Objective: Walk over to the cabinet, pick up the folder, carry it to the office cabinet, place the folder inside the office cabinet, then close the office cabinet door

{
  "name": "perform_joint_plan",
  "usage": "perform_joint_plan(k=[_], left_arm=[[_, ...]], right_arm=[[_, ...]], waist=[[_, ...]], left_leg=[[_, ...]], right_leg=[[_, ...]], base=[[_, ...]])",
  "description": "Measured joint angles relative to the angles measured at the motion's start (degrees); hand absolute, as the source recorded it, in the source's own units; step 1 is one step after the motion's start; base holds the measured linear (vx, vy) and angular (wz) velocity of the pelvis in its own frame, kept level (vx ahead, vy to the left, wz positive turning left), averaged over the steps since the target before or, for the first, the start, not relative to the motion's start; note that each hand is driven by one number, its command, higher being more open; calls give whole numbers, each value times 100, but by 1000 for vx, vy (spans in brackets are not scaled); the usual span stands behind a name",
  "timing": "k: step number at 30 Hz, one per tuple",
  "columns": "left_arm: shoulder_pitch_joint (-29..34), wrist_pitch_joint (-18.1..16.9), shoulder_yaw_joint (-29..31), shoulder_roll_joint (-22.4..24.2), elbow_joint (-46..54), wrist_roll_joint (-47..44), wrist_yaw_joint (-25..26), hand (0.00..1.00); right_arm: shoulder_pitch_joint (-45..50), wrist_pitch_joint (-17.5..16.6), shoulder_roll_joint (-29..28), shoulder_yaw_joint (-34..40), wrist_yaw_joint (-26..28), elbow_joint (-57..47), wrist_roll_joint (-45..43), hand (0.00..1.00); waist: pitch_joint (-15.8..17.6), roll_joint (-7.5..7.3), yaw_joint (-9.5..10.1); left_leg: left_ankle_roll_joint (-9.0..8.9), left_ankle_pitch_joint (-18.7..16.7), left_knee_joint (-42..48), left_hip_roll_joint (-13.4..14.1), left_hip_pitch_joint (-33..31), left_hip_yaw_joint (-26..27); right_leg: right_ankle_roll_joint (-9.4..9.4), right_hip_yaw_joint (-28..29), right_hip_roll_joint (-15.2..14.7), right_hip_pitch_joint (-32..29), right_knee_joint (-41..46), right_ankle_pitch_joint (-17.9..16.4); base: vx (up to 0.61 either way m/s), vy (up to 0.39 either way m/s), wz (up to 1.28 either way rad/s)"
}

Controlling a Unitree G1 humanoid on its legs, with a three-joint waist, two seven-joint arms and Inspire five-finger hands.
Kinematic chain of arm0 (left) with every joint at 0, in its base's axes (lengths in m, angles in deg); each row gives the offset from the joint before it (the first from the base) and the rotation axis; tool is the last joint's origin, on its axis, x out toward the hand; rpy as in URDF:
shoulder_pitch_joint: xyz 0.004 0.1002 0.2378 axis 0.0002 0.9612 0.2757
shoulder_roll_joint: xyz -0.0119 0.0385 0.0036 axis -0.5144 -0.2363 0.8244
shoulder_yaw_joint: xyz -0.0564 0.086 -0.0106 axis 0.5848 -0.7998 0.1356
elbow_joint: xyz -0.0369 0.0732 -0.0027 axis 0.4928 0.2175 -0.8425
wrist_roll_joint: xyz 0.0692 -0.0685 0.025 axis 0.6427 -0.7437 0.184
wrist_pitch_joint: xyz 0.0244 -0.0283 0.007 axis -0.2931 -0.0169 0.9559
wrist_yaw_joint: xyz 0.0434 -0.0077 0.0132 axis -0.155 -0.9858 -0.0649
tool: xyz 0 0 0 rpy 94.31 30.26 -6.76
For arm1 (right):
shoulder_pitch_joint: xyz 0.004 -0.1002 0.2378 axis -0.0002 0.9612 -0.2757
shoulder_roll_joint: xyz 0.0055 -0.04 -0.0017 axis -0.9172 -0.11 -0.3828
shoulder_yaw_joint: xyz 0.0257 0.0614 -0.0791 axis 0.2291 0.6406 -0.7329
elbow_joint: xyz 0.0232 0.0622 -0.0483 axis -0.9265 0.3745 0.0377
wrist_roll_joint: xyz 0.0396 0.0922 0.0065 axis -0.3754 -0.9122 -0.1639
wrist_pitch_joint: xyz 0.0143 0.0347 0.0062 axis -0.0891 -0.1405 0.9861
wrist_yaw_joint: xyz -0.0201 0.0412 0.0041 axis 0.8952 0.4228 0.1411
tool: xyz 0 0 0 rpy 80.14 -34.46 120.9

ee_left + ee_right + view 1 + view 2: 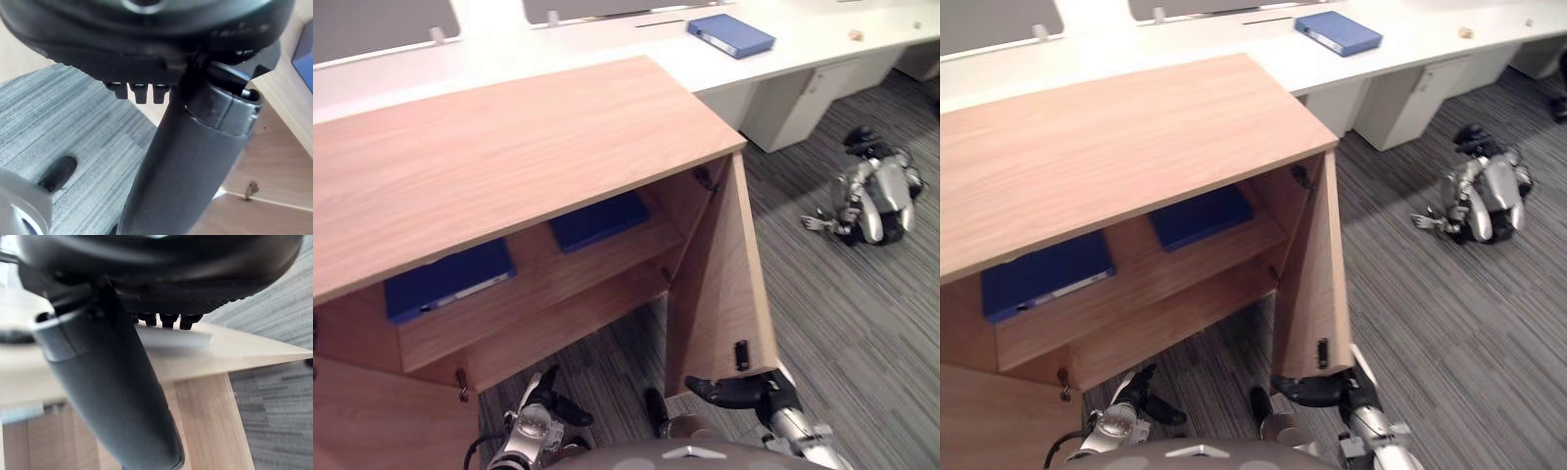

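Fingers of the right hand [744, 392] are stretching straight against the lower edge of the wood-grain cabinet door [720, 284], standing ajar over striped grey carpet [862, 323]. A blue folder [445, 279] and a second folder [599, 220] are lying on the shelf [538, 284]. Left hand [553, 399] is hanging relaxed, empty.

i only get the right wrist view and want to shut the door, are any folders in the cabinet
Observer: Yes. Inside the cabinet, a left folder and a right folder lie on the shelf.
Operator: is the left hand holding anything
Observer: No. The left hand is open and empty, low in front of the cabinet.
Operator: anything on the floor near the door
Observer: Another robot lies on the carpet off to the right, well apart from the door.
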Motion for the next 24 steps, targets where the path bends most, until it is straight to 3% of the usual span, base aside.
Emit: perform_joint_plan(k=[4,8,15,24], left_arm=[[139,3,34,-19,-9,-3,-18,100],[194,4,140,-10,-2,-24,-13,100],[261,2,542,62,-5,-26,37,100],[405,1,549,87,8,-142,47,100]], right_arm=[[-653,40,-30,-441,130,128,-17,100],[-1411,43,-245,-487,60,520,10,100],[-2117,-19,-299,-430,-376,1050,557,100],[-3022,-203,-353,-205,-843,2295,1127,100]], waist=[[-3,-14,80],[-6,-5,364],[-2,63,449],[-88,222,507]], left_leg=[[5,164,-190,-11,-41,-275],[43,350,-429,-42,-59,-613],[109,456,-605,-157,-63,-1024],[225,686,-898,-337,-69,-1442]], right_leg=[[-15,-283,-9,34,7,-46],[26,-625,-42,82,24,-117],[125,-1022,-163,216,25,-238],[199,-1400,-304,268,37,-303]], base=[[30,-43,41],[32,-22,44],[28,9,31],[-15,17,26]])
